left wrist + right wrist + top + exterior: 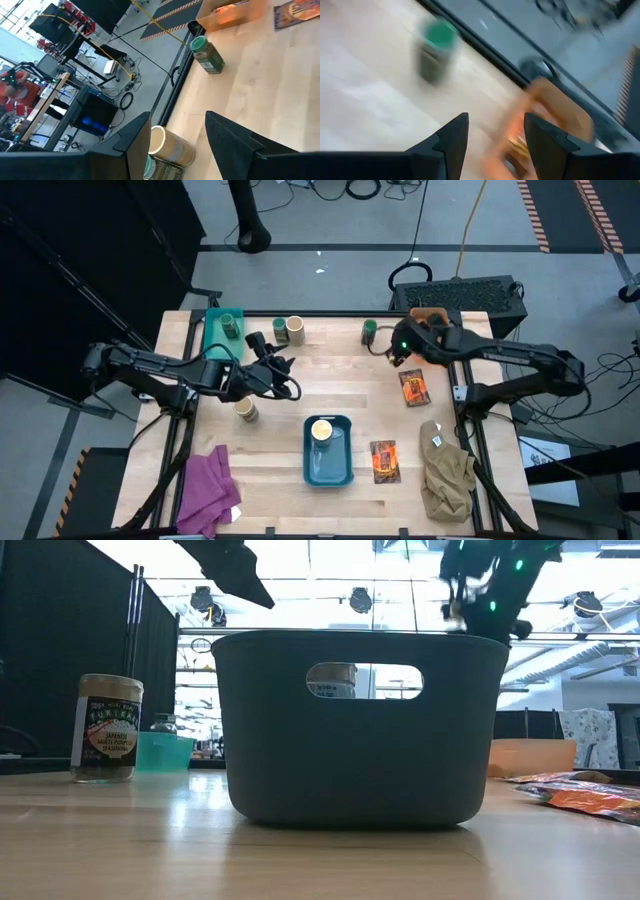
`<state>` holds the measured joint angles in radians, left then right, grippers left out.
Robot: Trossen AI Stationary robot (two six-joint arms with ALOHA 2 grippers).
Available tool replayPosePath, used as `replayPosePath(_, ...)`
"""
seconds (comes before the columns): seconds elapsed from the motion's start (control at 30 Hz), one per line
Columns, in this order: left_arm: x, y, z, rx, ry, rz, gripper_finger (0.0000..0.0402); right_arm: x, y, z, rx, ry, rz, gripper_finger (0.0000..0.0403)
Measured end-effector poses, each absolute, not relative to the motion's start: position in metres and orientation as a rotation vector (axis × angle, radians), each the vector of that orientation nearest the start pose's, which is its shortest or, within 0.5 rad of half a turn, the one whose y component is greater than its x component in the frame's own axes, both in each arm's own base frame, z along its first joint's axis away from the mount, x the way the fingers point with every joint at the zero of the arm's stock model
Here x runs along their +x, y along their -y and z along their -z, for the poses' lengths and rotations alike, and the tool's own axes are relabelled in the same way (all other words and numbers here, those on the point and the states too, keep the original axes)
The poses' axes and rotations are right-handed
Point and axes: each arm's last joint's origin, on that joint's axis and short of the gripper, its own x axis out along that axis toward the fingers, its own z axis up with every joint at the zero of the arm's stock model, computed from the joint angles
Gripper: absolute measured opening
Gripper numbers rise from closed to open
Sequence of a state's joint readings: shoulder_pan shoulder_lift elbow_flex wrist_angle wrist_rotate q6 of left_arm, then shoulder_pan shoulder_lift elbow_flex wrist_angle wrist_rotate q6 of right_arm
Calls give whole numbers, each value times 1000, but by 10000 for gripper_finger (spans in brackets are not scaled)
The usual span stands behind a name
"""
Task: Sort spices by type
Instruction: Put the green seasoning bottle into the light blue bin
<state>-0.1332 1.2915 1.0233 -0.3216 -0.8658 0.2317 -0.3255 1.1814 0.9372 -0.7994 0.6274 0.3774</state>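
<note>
The left gripper (285,365) hangs with fingers parted and empty near the table's far edge, by a cream-topped round jar (295,330) and a green-lidded jar (280,332). The right gripper (393,352), also parted and empty, hovers beside another green-lidded jar (369,331). Flat orange-and-black packets (414,387) lie on open wood; the blue plastic bin (343,470) holds one cream-topped jar (322,430).

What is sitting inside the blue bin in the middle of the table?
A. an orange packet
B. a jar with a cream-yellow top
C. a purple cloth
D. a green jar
B: the high view shows one jar with a cream-yellow top inside the blue bin. The purple cloth lies outside it at the table's near left corner.
</note>
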Motion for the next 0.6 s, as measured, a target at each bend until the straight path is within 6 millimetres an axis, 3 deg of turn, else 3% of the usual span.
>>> replayPosePath(0.27, 271, 27, -302, 504, -596, -609, 194, 223, 28, -262, 86, -588, 750, 176)
replayPosePath(0.6, 269, 43, -302, 516, -575, -555, 194, 229, -12, -234, 60, -376, 537, 176)
